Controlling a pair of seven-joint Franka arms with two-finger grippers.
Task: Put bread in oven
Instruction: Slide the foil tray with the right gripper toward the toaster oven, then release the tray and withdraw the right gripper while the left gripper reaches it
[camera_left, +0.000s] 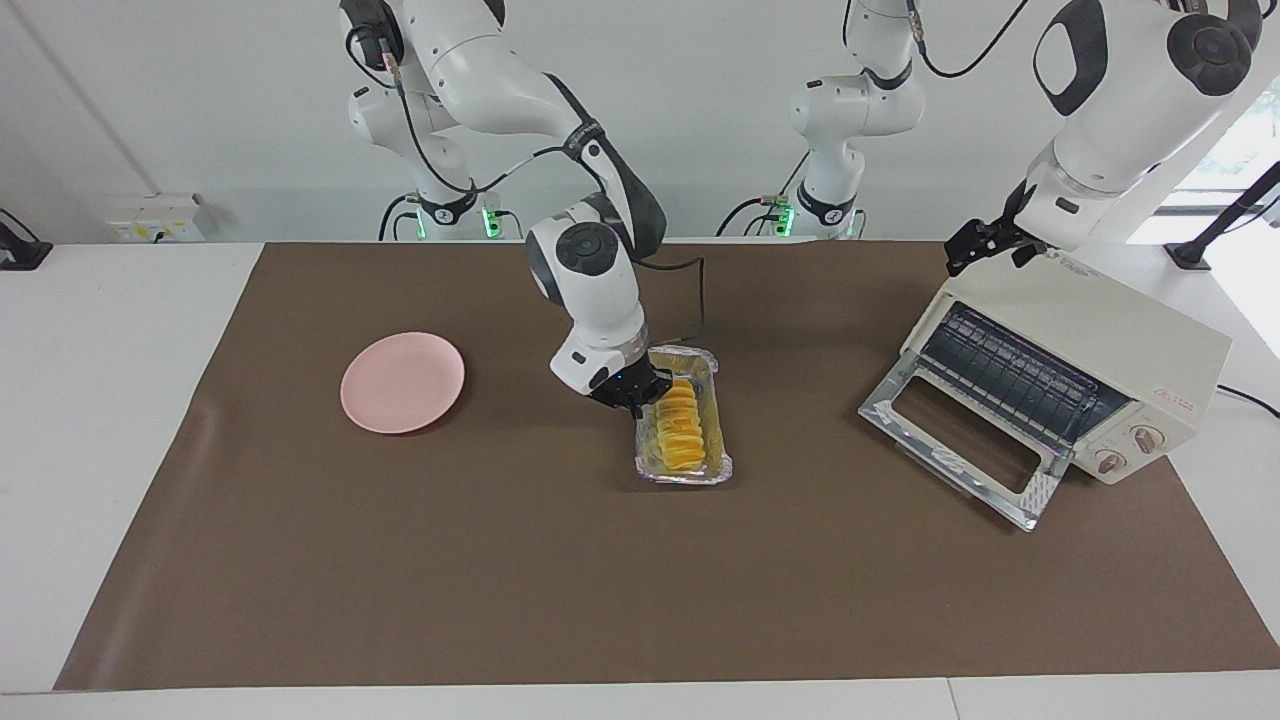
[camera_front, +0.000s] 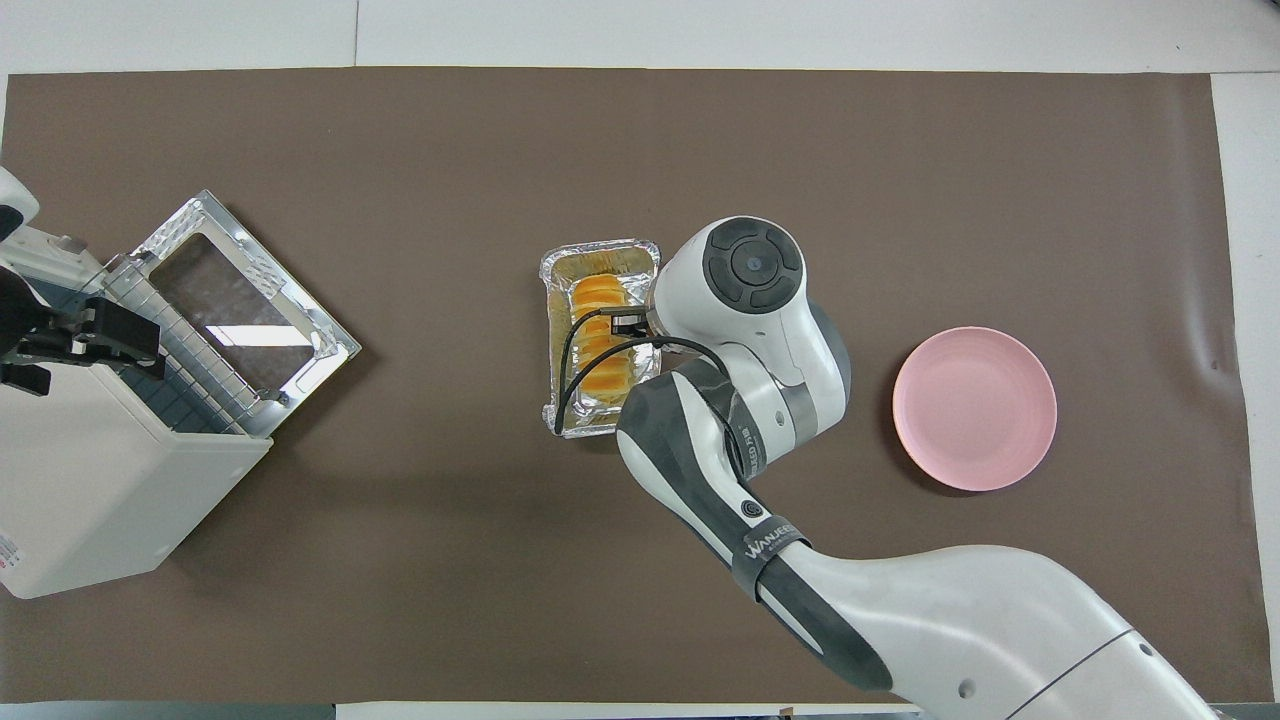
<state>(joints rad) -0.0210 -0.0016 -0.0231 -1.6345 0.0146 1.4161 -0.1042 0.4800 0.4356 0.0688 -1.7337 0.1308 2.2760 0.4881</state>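
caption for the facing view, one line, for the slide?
Right gripper down at the bread in its foil tray; left gripper over the open oven.

Brightness: both views were bright and evenly lit.
Glare: the oven door (camera_front: 247, 305) reflected a white patch; the foil tray (camera_left: 684, 470) glinted.
Shadows: soft, faint ones lay beside the pink plate (camera_front: 974, 408).
Focus: sharp throughout.

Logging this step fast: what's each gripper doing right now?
Right gripper: at the bread in the foil tray, grip cannot be told.
Left gripper: over the oven, open.
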